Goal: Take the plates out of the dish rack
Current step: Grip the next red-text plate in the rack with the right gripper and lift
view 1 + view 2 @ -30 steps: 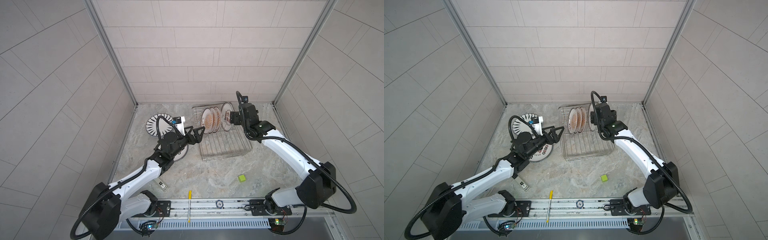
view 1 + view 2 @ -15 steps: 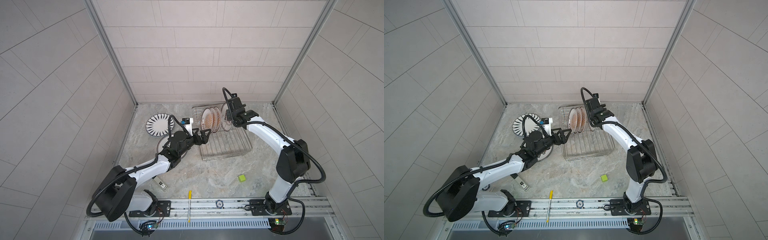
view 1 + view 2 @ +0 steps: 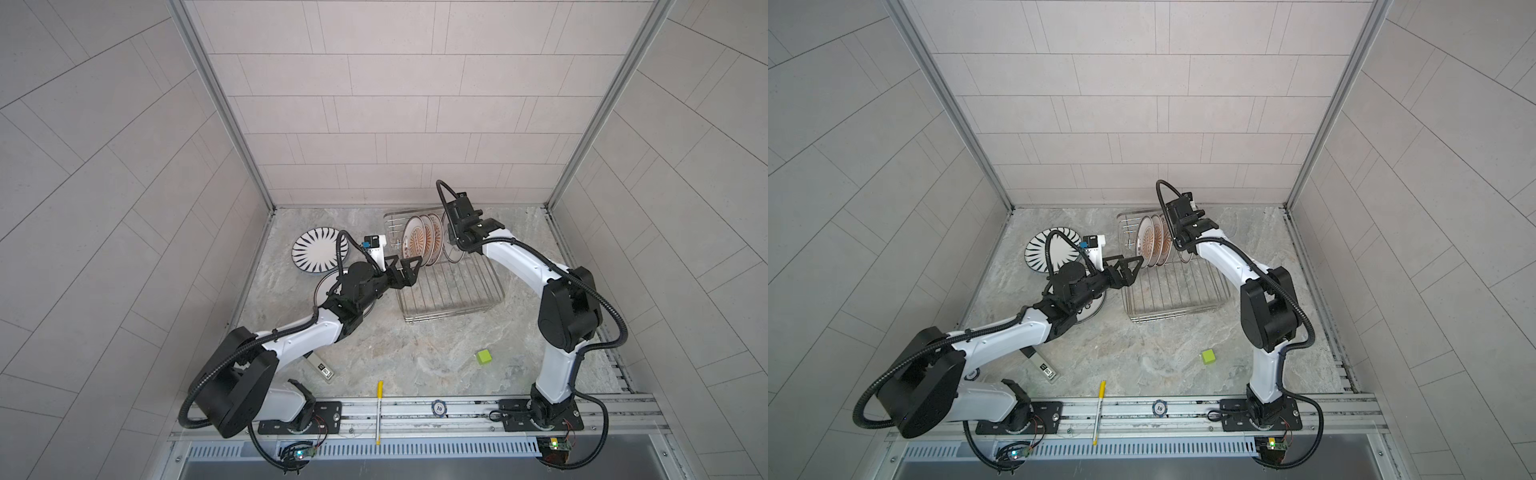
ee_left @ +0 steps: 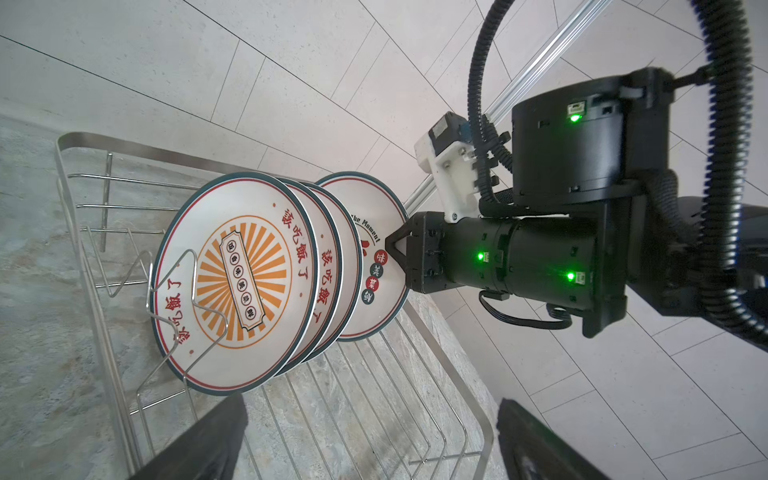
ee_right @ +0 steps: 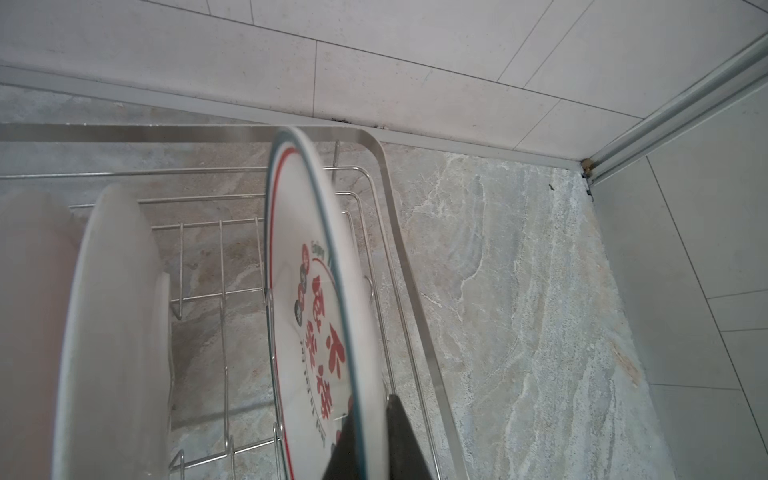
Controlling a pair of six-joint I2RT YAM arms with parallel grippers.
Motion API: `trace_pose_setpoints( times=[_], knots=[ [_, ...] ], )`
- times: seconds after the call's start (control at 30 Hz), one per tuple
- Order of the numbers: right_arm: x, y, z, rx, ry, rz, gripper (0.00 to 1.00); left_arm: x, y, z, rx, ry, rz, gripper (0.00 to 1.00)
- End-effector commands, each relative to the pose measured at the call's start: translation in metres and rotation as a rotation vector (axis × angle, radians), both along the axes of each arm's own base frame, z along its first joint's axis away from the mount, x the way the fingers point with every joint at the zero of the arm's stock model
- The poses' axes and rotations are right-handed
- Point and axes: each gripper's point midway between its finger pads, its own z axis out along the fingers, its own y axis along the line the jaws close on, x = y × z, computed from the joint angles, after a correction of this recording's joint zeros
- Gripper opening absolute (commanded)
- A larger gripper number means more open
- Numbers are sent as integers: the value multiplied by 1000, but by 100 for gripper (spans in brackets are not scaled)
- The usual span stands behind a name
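The silver wire dish rack stands at the back of the table. Three orange-sunburst plates stand upright in its prongs. Beside them stands a plate with red characters, and my right gripper is shut on its rim. My left gripper is open at the rack's left edge, holding nothing. On the table to the left lies a dark-blue striped plate. Another plate lies partly under my left arm.
A green cube sits at the front right of the table. A yellow pen and a round "10" chip lie on the front rail, and a small grey bar lies by the left arm. The back wall is close behind the rack.
My right gripper moved left onto the red-character plate's rim and shut on it. My left gripper moved slightly right, toward the rack, and stayed open.
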Motion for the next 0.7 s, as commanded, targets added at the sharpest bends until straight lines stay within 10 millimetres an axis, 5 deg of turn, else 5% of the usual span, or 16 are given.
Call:
trace_pose_setpoints(
  times=[0.0, 0.67],
  knots=[
    [-3, -3, -1, -8, 16, -20, 9, 0, -1, 15, -30, -43, 3, 100],
    [-37, -21, 75, -194, -152, -138, 1, -2, 7, 12, -30, -43, 33, 100]
  ],
)
